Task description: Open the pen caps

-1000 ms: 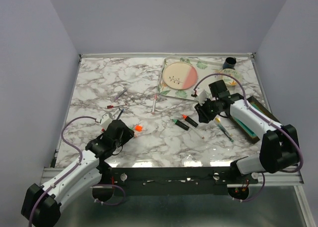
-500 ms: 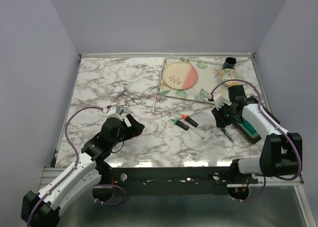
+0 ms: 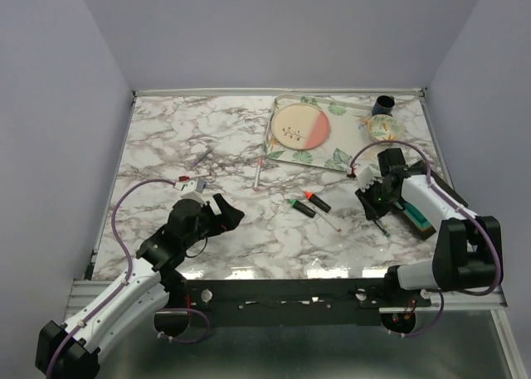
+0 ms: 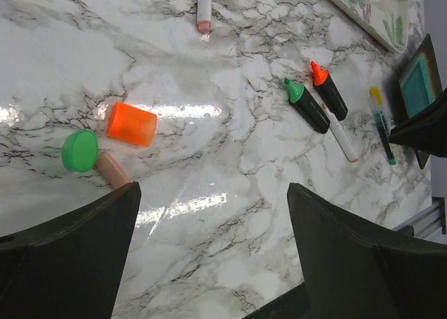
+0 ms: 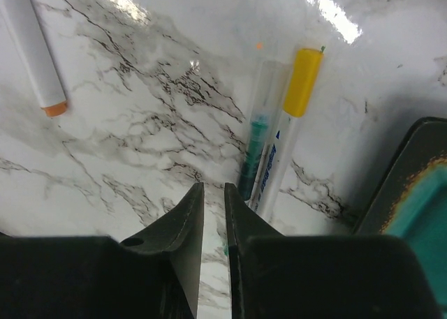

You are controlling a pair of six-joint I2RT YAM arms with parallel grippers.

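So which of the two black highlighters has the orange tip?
The orange-tipped highlighter is the farther one, nearer the tray; the green-tipped highlighter lies beside it, closer to the arm bases.

Yellow-capped pen (image 5: 281, 148): blue print on its barrel, too blurred for me to read.
Elsewhere: nothing I can read.

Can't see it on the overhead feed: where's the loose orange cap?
Left wrist view, left of centre: the orange cap lies beside the round green cap, just ahead of the open left pincer.
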